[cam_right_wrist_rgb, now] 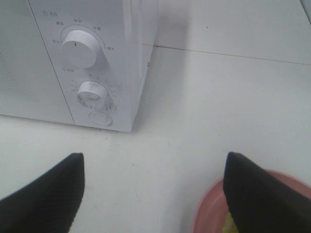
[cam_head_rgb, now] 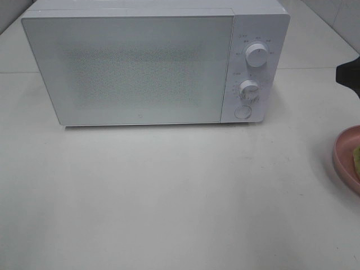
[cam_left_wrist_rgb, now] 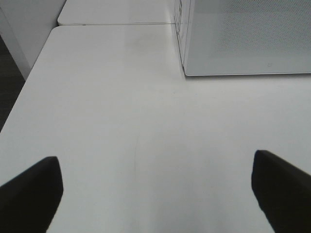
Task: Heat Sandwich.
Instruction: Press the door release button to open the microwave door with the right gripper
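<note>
White desk (cam_head_rgb: 169,197): closed microwave (cam_head_rgb: 129,67), sandwich (cam_head_rgb: 356,157) on pink plate (cam_head_rgb: 341,153) at right; left tool (cam_left_wrist_rgb: 155,158) spread, empty; right tool (cam_right_wrist_rgb: 154,157) spread, empty, near plate.

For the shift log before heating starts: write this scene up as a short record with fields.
microwave: white, on the table
door: shut
controls: upper knob, lower knob, round button below them
sandwich: on the pink plate, outside the microwave, mostly out of view
left pincer: open, empty, over the table
right pincer: open, empty, by the plate
</note>
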